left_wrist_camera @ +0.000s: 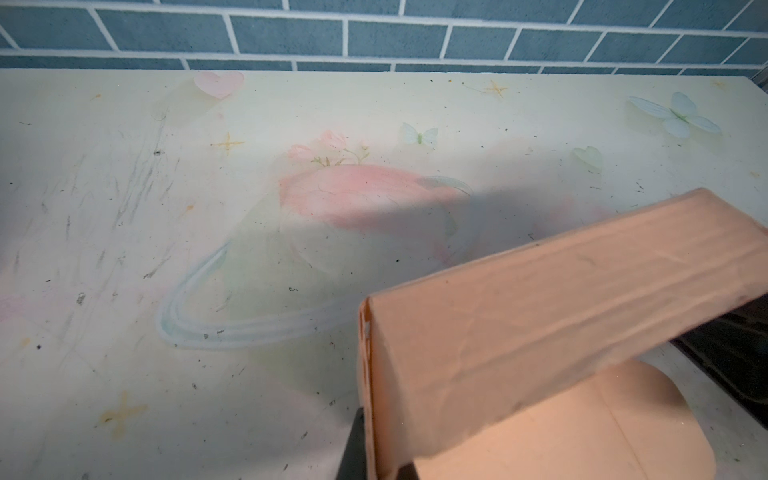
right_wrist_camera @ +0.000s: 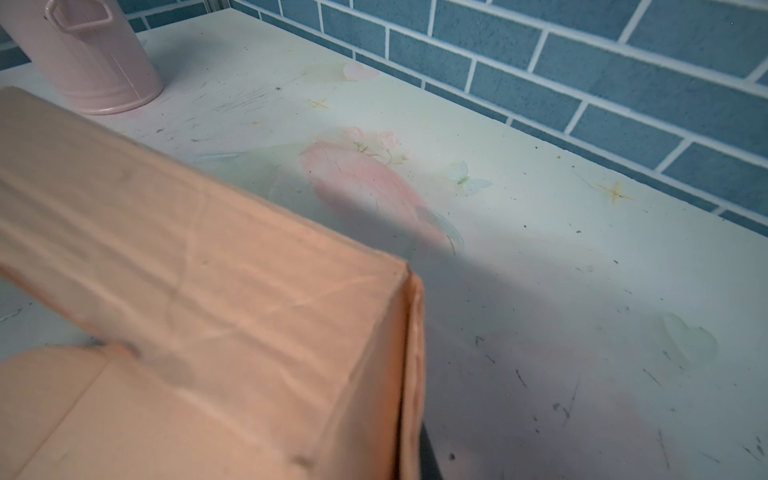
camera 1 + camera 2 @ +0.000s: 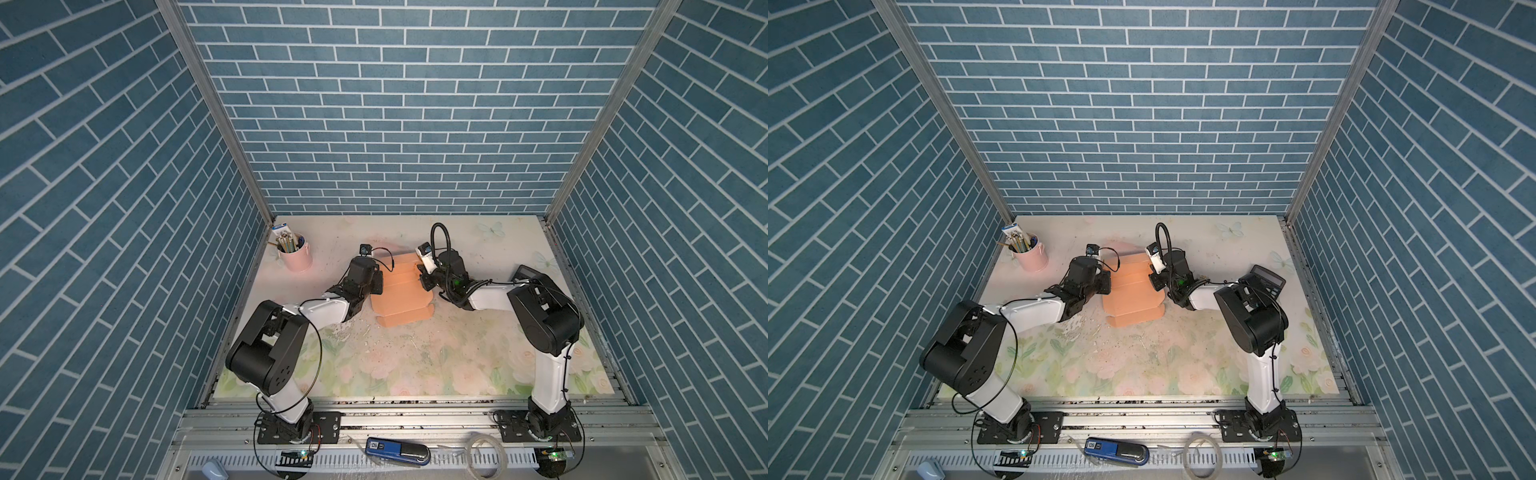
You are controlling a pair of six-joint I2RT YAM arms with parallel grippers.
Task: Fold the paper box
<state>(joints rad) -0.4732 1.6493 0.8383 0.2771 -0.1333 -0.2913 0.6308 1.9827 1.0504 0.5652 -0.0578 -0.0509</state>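
While both my tools are clamped on it, the paper box (image 3: 401, 295) sits on the worktop (image 3: 415, 365) a bit toward 12 o'clock from the middle. Its long axis runs 12 to 6. The 6 o'clock end flap lies flat, and the 12 o'clock panel is folded up off the surface. My left tool (image 3: 378, 282) is pinched shut on the box's 9 o'clock wall. My right tool (image 3: 424, 282) is clenched on the 3 o'clock wall, though only one finger (image 2: 428, 461) shows in the wrist view. A pink bucket (image 3: 296, 257) stuffed with pens (image 3: 286, 243) stands at 10 o'clock, well apart. A dark calculator-looking gadget (image 3: 1266, 282) at 3 o'clock is partly hidden by my right arm.
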